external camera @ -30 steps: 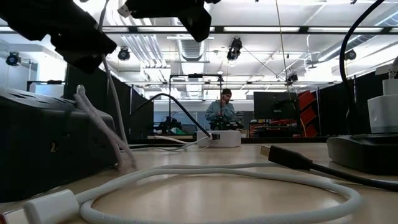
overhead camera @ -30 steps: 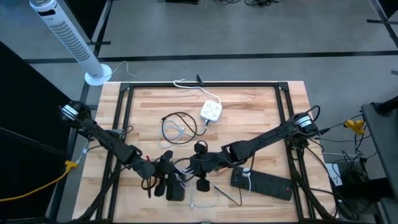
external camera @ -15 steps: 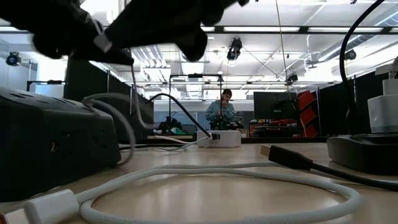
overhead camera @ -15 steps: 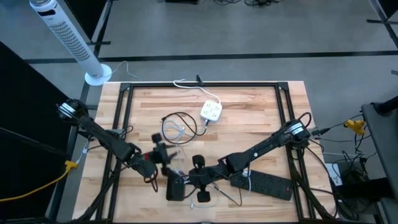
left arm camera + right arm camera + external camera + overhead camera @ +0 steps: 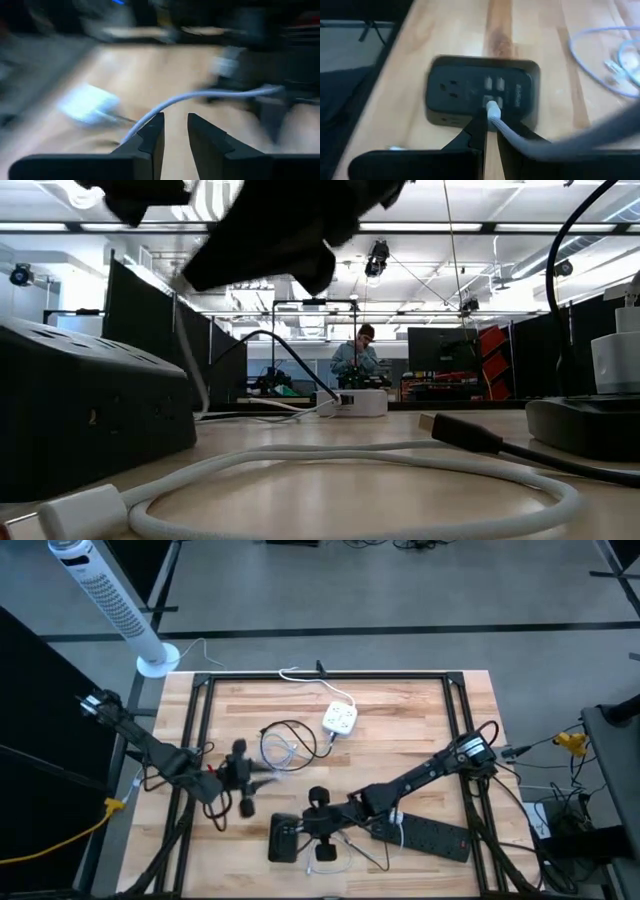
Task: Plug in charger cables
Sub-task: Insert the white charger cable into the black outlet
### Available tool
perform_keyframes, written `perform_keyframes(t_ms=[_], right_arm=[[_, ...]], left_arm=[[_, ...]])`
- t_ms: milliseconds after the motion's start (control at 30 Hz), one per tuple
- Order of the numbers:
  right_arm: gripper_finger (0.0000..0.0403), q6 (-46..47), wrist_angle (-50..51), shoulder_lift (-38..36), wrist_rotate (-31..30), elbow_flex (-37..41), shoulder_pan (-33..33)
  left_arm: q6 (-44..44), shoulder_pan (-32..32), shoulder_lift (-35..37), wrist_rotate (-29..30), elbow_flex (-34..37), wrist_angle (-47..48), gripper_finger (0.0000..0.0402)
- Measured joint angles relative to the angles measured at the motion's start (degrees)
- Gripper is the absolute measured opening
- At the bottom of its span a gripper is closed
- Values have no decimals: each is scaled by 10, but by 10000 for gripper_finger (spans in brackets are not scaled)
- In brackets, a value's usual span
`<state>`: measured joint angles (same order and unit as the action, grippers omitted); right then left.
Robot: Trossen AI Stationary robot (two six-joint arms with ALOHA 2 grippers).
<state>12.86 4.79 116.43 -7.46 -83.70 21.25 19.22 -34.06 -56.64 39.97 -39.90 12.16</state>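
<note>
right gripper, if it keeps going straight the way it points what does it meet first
Most likely the black socket block: the right gripper, shut on a white cable plug, points at its small ports, though the remaining gap is unclear.

One camera looks straight down on the whole worktop; another sits level at its surface; both wrist cameras look closely past their claws; high and right-wrist views share the black charger block

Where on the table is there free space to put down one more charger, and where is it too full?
Bare wood lies on the far side of the table, beyond the white socket cube, and right of that cube. The near middle is crowded: black charging block, power strip, coiled cables and both tools.
</note>
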Motion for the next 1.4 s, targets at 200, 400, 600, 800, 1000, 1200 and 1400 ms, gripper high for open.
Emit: perform_keyframes(t_ms=[200,400,600,800,1000,1200,1400], right_arm=[[15,-3,-9,7,-1,0,-6],[15,-1,-10,28,12,-1,-9],[15,-15,-30,48,15,-13,-12],[15,-23,-31,51,19,-20,-19],[15,-24,-23,55,34,-21,-24],[15,-31,-22,58,36,-21,-24],[15,-51,-17,69,47,-30,-24]], left_arm=[[197,-16,-14,-224,33,64,70],[326,-35,-63,-249,77,61,70],[379,-54,-136,-306,108,-23,66],[377,-64,-209,-319,127,-152,64],[377,-64,-272,-319,127,-202,64],[371,-64,-313,-310,126,-242,64],[353,-64,-315,-302,126,-246,63]])
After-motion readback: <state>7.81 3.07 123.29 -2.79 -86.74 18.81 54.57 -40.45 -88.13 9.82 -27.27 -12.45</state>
